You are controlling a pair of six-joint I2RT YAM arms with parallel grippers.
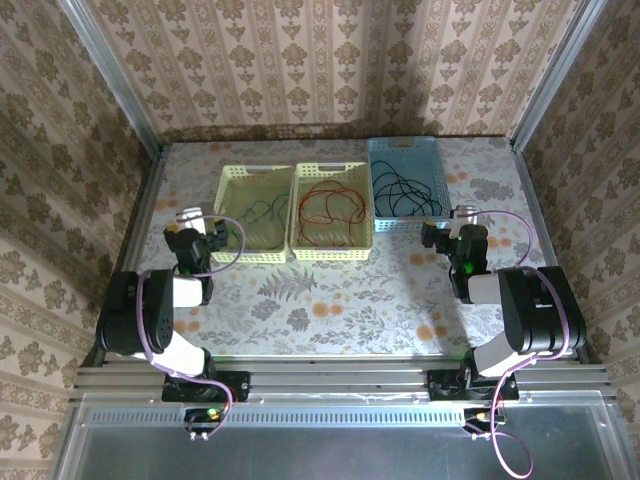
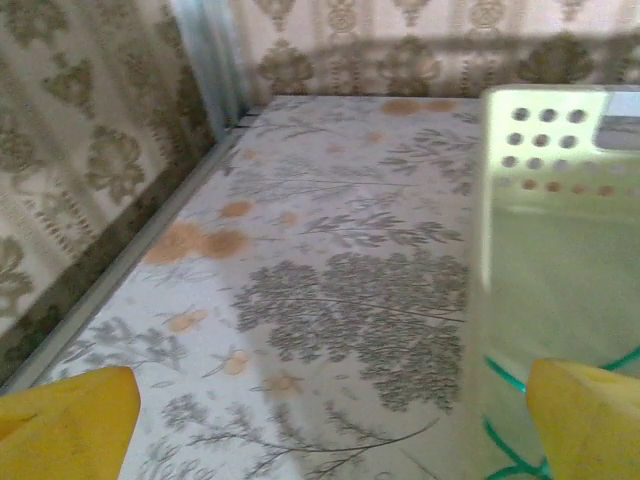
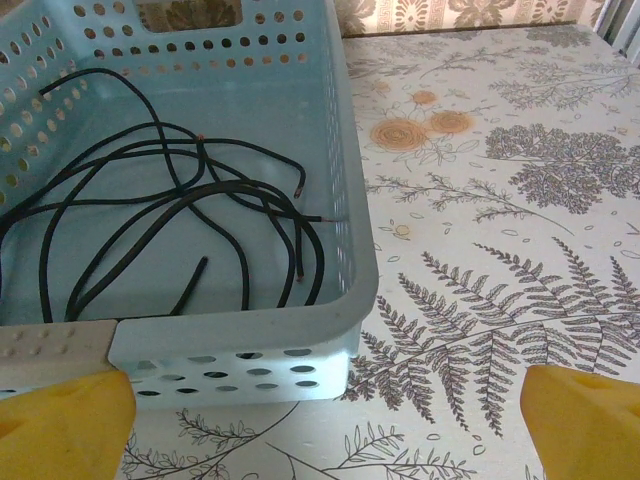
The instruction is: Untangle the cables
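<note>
Bench (image 1: 330, 300): left gripper (image 2: 330, 430) spread wide, empty, beside left yellow basket (image 1: 222, 205) | green cable (image 1: 258, 212) inside it | red cable (image 1: 330, 205) in middle yellow basket (image 1: 330, 256) | black cable (image 3: 190, 200) in blue basket (image 3: 240, 335) | right gripper (image 3: 322, 425) spread wide, empty, near its corner.

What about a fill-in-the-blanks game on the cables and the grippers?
1. The black cable lies in a basket coloured ____.
2. From above, the red cable lies to the ____ of the green cable.
3. The left gripper and the right gripper both stand ____.

Missing words: blue; right; open.
</note>
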